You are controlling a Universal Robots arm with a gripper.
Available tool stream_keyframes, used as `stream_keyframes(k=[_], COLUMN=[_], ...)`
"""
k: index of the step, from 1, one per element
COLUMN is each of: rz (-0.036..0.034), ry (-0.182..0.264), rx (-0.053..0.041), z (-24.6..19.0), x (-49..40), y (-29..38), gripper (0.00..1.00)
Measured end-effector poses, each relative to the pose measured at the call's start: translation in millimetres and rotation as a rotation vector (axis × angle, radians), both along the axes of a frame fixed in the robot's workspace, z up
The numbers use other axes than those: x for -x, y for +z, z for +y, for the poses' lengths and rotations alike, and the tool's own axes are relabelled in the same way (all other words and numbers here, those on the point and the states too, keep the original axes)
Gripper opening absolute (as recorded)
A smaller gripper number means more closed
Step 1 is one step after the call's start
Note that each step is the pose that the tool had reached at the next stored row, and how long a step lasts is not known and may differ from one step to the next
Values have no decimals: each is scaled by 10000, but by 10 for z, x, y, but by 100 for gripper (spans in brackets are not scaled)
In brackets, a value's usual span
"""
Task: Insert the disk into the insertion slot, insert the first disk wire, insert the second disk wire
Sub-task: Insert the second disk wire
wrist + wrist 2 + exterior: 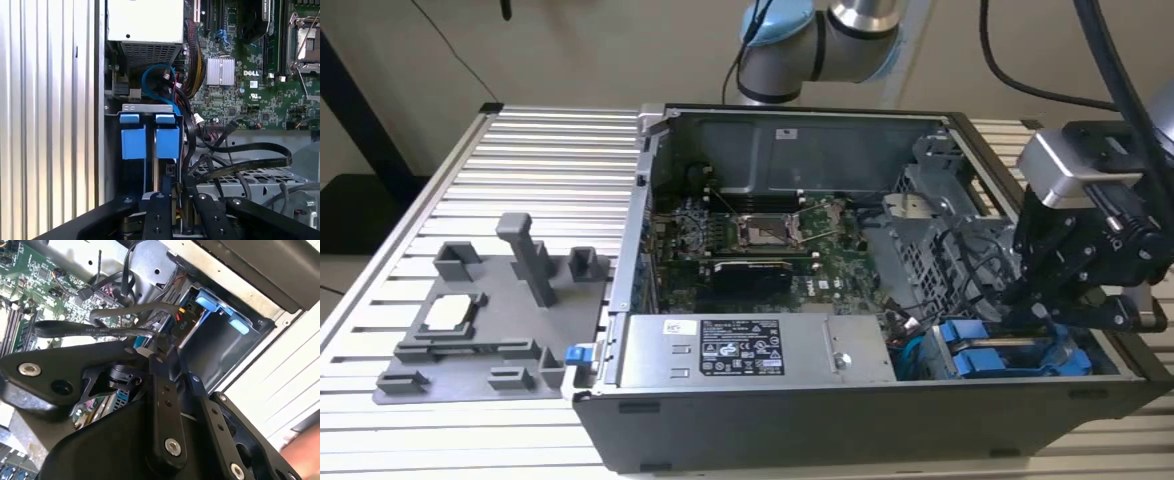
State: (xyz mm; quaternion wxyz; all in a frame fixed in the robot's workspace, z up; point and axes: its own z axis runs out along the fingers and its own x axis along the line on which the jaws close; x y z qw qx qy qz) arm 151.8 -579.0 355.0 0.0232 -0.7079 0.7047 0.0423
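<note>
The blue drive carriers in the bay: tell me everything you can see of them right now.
Two blue drive carriers sit side by side in the metal bay at the open case's front corner, on the exterior view's right. They look like bright plastic, each with a small tab above a larger block-shaped front. Both appear seated at about the same depth. Black cables run close beside them, and the gripper is just in front of the one nearer the cables.
</note>
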Motion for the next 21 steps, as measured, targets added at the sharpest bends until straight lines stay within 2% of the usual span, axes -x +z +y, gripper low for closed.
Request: stream_keyframes(k=[6, 9, 21], rz=[0, 0, 0], ry=[-1, -1, -1], rx=[1, 2, 0], z=[0, -3, -3], x=[2, 2, 1], y=[271, 375, 414], gripper=[24, 24, 24])
